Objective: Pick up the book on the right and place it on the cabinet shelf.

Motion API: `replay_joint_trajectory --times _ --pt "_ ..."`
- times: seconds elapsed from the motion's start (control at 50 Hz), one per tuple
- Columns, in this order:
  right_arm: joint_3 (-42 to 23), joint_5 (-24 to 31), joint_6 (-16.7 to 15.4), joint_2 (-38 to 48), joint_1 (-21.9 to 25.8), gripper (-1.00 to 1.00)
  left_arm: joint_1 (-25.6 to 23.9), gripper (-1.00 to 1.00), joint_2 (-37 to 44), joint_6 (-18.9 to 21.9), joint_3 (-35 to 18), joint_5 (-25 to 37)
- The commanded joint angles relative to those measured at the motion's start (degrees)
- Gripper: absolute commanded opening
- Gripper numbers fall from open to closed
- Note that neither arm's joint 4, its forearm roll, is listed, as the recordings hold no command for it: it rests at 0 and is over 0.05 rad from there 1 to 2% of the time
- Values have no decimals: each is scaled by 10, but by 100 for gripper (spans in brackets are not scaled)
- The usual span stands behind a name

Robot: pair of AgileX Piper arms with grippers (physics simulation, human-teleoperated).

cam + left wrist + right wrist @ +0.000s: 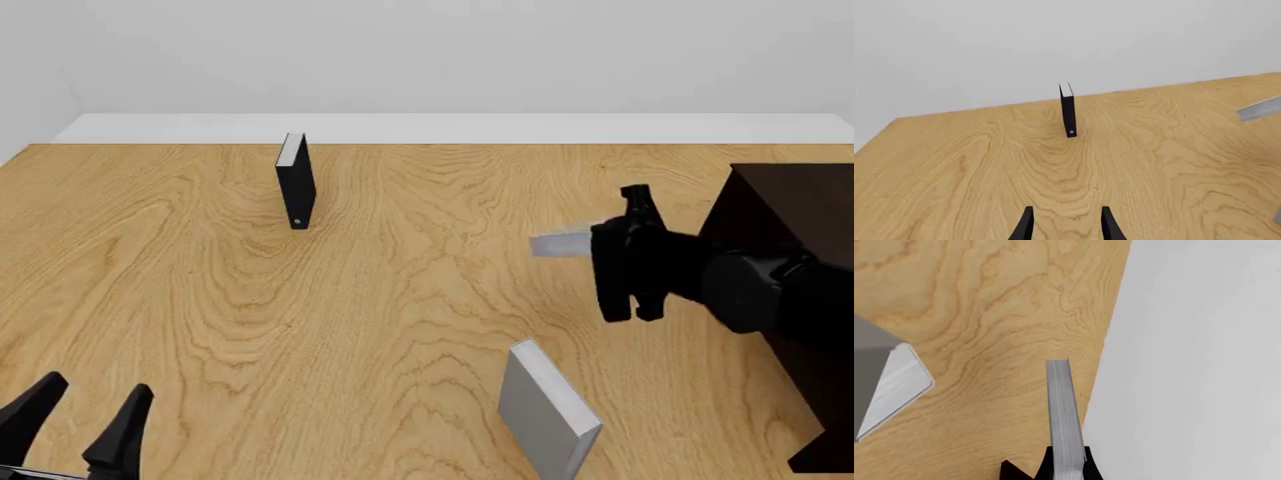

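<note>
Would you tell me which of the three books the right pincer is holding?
The grey book sticking out of the right pincer, off the table. The other grey book and the black book stand free.

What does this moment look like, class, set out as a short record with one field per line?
right gripper: shut on the grey book, held off the table
left gripper: open, holding nothing, low at the near left
second grey book: on the table, near side
black book: upright, far left
cabinet: dark, at the right edge
book on shelf: not yet
</note>
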Motion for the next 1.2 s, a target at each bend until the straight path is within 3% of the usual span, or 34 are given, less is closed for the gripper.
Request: replay_joint_trajectory --times 0.02,0.28,0.42,0.6,0.86,1.02,1.2 --pt "31 -66 16 -25 2 -100 6 100 0 -10 0 -7" --pt "78 -133 43 -41 -8 -100 5 100 0 -2 0 -20" --pt "105 -182 33 -37 -10 -100 0 100 0 -6 0 -15" --pt "124 -238 43 -49 -28 -100 -2 100 0 -2 0 -15" --pt "175 -285 38 -86 -43 -100 -5 100 0 -4 0 -20" --pt "193 -280 74 -123 -49 -100 -6 100 0 -2 0 -23" --pt "239 -292 81 -156 -42 -100 -8 100 0 -3 0 -23"
